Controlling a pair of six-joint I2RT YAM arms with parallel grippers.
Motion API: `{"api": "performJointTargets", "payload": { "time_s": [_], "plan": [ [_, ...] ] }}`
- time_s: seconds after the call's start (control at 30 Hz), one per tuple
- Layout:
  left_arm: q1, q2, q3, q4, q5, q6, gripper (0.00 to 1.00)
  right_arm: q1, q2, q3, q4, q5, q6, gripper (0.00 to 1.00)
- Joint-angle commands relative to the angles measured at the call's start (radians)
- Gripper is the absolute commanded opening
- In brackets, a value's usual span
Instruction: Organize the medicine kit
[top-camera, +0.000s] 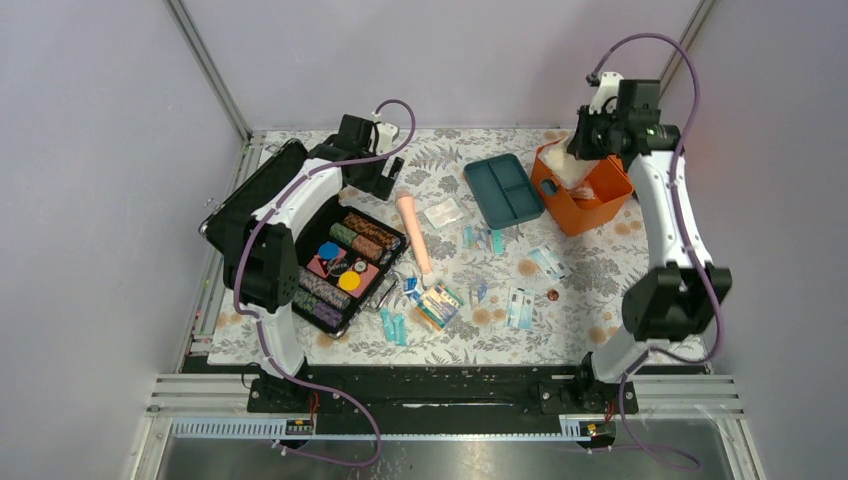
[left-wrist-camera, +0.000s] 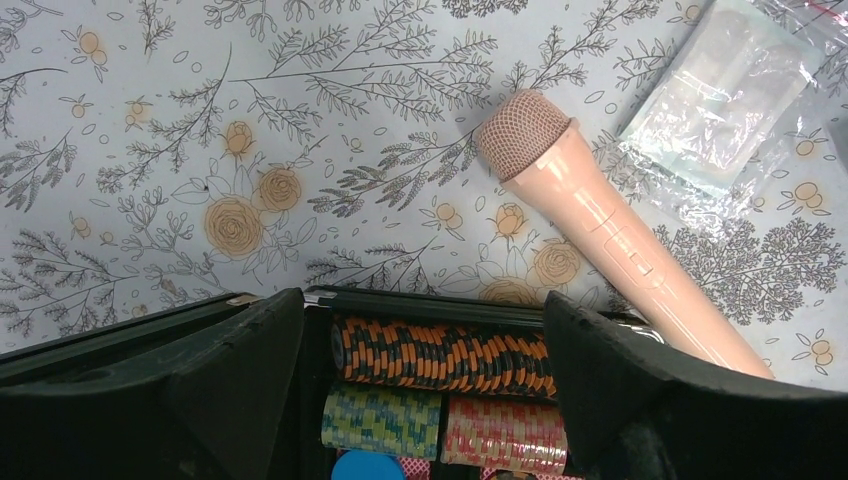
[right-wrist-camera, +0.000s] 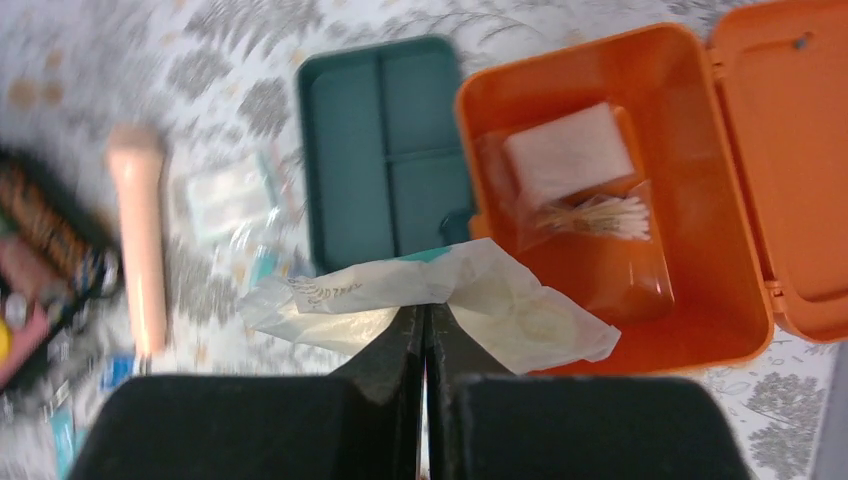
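Filling step in hand, by the look of it. Right gripper (right-wrist-camera: 428, 322) pinched tight on a crumpled white packet (right-wrist-camera: 500, 300), held over the near left corner of the medicine kit (right-wrist-camera: 480, 130). Kit lying open just beyond the fingertips, with its lid (right-wrist-camera: 790, 150) thrown back to their right. Already inside, ahead and a little right of the fingers: a clear bag of gauze and cotton swabs (right-wrist-camera: 575, 190). Out of the box and flat on the cloth, ahead and left of the fingers: the dark teal divided tray (right-wrist-camera: 380, 150), bare and just beside the box, contact unclear. Judged early in the job, with most supplies not yet packed. Next move: carry the packet forward over the box floor, lower it, part the fingers. Seating the tray afterwards only a guess. Left gripper (left-wrist-camera: 422, 300) spread wide on nothing, poised over the far edge of the black chip case (left-wrist-camera: 440, 355). Ahead and right of its fingers, a pink microphone-shaped object (left-wrist-camera: 610, 250), and a clear packet (left-wrist-camera: 720, 100) farther on. Hard to make out: case interior mostly cut off beneath the left fingers; left part of the right wrist view smeared by blur; print on the white packet illegible; scattered sachets (top-camera: 520, 305) too small to identify.
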Motion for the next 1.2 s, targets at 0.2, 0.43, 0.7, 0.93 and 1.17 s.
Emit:
{"api": "performJointTargets", "payload": {
  "time_s": [0.2, 0.43, 0.7, 0.93, 1.17],
  "plan": [
    [0.000, -0.048, 0.028, -0.039, -0.025, 0.055, 0.88, -0.031, 0.337, 0.207, 0.060, 0.368, 0.284, 0.00],
    [0.001, -0.033, 0.052, -0.055, -0.044, 0.040, 0.88, -0.056, 0.482, 0.268, -0.067, 0.444, 0.274, 0.00],
    [0.001, -0.038, 0.040, -0.061, -0.084, 0.048, 0.88, -0.061, 0.551, 0.238, -0.148, 0.534, 0.295, 0.00],
    [0.001, -0.043, 0.024, -0.065, -0.085, 0.047, 0.88, -0.061, 0.588, 0.191, -0.150, 0.648, 0.350, 0.00],
    [0.001, -0.043, 0.030, -0.066, -0.089, 0.053, 0.88, -0.061, 0.628, 0.177, -0.123, 0.662, 0.336, 0.02]
  ]
}}
